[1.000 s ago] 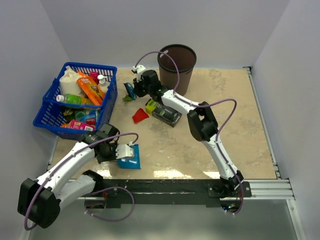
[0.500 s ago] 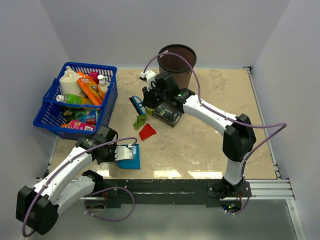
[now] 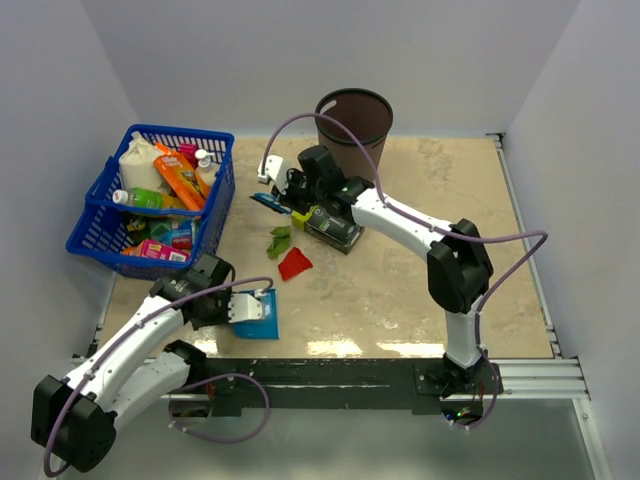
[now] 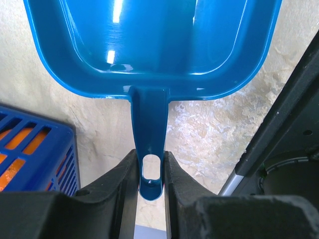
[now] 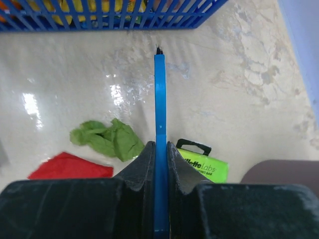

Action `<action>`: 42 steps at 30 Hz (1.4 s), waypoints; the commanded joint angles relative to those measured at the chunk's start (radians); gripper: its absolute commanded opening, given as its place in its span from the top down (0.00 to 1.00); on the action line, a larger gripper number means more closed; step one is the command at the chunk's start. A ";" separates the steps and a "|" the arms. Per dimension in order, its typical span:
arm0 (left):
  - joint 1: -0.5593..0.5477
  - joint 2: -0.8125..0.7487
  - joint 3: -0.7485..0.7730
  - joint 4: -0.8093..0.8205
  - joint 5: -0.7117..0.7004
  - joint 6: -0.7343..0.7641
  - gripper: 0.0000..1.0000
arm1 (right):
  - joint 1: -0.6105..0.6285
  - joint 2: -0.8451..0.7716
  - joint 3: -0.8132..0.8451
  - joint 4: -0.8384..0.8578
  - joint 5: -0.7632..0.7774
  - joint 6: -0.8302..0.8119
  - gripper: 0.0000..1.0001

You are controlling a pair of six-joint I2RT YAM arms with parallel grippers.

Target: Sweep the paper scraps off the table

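Note:
Two paper scraps lie on the table (image 3: pixel 480 250): a green wad (image 3: pixel 280 239) and, nearer the front, a red one (image 3: pixel 294 263). My right gripper (image 3: pixel 283 193) is shut on the thin handle of a blue brush (image 3: pixel 266 199), which hangs just behind the green wad. In the right wrist view the brush handle (image 5: pixel 159 94) runs straight out between the jaws of that gripper (image 5: pixel 159 149), with the green wad (image 5: pixel 107 139) and the red scrap (image 5: pixel 70 168) down to the left. My left gripper (image 4: pixel 150 164) is shut on the handle of the blue dustpan (image 4: pixel 149 45), which lies flat near the front edge (image 3: pixel 263 315).
A black-and-lime box (image 3: pixel 331 225) lies right of the scraps, under the right arm. A brown bin (image 3: pixel 353 120) stands at the back. A blue basket (image 3: pixel 150 200) full of bottles and packets fills the left side. The metal front rail (image 3: pixel 400 372) bounds the near edge.
The right arm swept the brush toward the front, pushing the green and red scraps closer to the dustpan, then lifted the brush. The left arm barely moved.

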 commanded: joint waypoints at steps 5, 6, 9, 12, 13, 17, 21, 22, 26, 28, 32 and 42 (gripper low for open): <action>0.002 -0.033 0.033 -0.062 -0.046 -0.033 0.98 | 0.041 -0.008 -0.028 0.119 -0.089 -0.367 1.00; 0.002 -0.036 0.033 -0.067 -0.050 -0.035 0.98 | 0.047 -0.005 -0.037 0.115 -0.108 -0.387 1.00; 0.002 -0.047 0.035 -0.081 -0.066 -0.019 0.98 | 0.076 0.006 -0.065 0.046 -0.138 -0.494 1.00; 0.002 -0.049 0.036 -0.096 -0.078 -0.004 0.98 | 0.096 0.008 -0.094 -0.008 -0.155 -0.594 1.00; 0.002 -0.049 0.041 -0.099 -0.081 -0.002 0.98 | 0.101 0.008 -0.103 -0.017 -0.155 -0.629 1.00; 0.002 -0.052 0.052 -0.119 -0.089 0.002 0.99 | 0.105 -0.028 -0.192 -0.063 -0.135 -0.692 1.00; 0.002 -0.032 0.078 -0.136 -0.075 0.008 0.99 | 0.107 -0.127 -0.319 -0.151 -0.145 -0.823 1.00; 0.002 -0.027 0.085 -0.138 -0.072 0.008 0.99 | 0.107 -0.150 -0.347 -0.169 -0.143 -0.855 1.00; 0.002 -0.009 0.084 -0.125 -0.049 0.030 0.99 | 0.112 -0.247 -0.468 -0.363 -0.123 -0.916 1.00; 0.002 -0.003 0.079 -0.110 -0.041 0.044 0.99 | 0.110 -0.325 -0.523 -0.398 -0.100 -0.919 1.00; 0.002 0.057 0.073 -0.057 -0.009 0.056 0.99 | 0.110 -0.498 -0.686 -0.474 -0.071 -0.903 1.00; -0.011 0.252 0.192 0.065 0.124 0.051 0.98 | 0.043 -0.937 -0.781 -0.571 0.036 -0.619 1.00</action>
